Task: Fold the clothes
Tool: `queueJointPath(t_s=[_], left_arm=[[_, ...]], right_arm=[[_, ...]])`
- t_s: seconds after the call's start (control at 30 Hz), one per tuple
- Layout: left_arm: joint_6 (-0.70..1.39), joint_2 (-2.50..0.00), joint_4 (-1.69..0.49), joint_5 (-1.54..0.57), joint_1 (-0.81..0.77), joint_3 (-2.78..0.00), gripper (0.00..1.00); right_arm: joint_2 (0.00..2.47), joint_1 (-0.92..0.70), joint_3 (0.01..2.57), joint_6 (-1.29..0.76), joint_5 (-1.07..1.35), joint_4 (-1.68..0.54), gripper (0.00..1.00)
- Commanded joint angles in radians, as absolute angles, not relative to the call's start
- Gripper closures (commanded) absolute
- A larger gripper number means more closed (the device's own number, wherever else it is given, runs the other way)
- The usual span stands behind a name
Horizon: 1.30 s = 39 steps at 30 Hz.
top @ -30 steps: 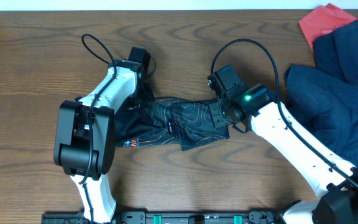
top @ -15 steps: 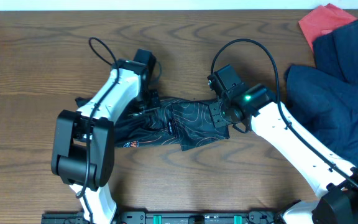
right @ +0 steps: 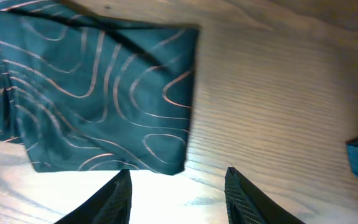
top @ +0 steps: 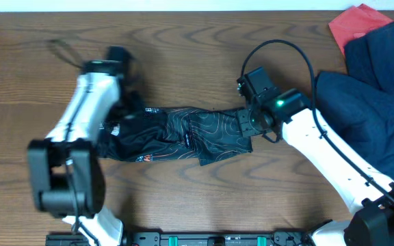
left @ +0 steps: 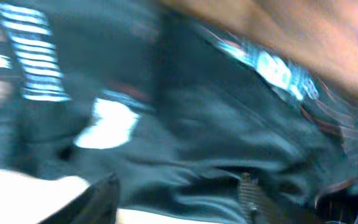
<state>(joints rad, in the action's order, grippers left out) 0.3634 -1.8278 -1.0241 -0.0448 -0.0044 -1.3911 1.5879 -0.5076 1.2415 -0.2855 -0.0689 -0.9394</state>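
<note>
Table (top: pixel 204 48): brown wood grain, seen from above; it carries everything.
Jersey (top: pixel 197 133): black with thin orange-white contour lines, lying near the table's middle as a crumpled band running left to right, with a small logo (top: pixel 144 157) on its lower left edge.
Jersey by right jaws: the right wrist view shows the jersey's (right: pixel 104 93) flat right end with a straight edge. Its lower corner lies just ahead of the gap between the fingers.
Right jaws: open, fingers spread with nothing between them, at the jersey's right end.
Right arm (top: pixel 320 150): white, reaching from the lower right corner up and left across the table, its wrist bent down at the cloth.
Jersey by left jaws: the left wrist view is badly blurred. Dark jersey cloth (left: pixel 216 124) fills it, with a pale patch (left: pixel 110 121) and white stripes at the left, close against the fingers at the bottom edge.
Left jaws: open. From above they sit over the jersey's left end, blurred.
Left arm (top: pixel 87 102): white, rising from its base at the lower left and leaning up and right, its wrist over the cloth's left end.
Navy clothes (top: pixel 375 102): a heap at the right edge, just beside the right arm and apart from the jersey. A blue sliver shows at the right wrist view's edge.
Red cloth (top: pixel 354 20): in the top right corner, partly under the navy heap.
</note>
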Motion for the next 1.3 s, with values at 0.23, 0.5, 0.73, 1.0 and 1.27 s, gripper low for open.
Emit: queueJointPath(t_s=[0.23, 0.5, 0.73, 1.0, 1.27], left_arm=[[0.239, -1.862, -1.007, -0.079, 0.233, -1.331, 0.16], [0.157, -1.946, -0.936, -0.078, 0.28, -1.327, 0.02], [0.15, -2.009, -0.933, -0.082, 0.278, -1.326, 0.05], [0.15, -2.033, -0.931, -0.1, 0.274, -1.324, 0.13], [0.15, -2.022, -0.949, -0.01, 0.276, -1.347, 0.0]], right_arm=[[1.59, -0.491, 1.243, -0.302, -0.078, -0.962, 0.51], [1.59, -0.491, 1.243, -0.299, -0.078, -0.971, 0.5], [1.59, -0.491, 1.243, -0.299, -0.078, -0.978, 0.5], [1.59, -0.49, 1.243, -0.299, -0.079, -0.978, 0.5], [1.59, -0.49, 1.243, -0.299, -0.078, -0.983, 0.5]])
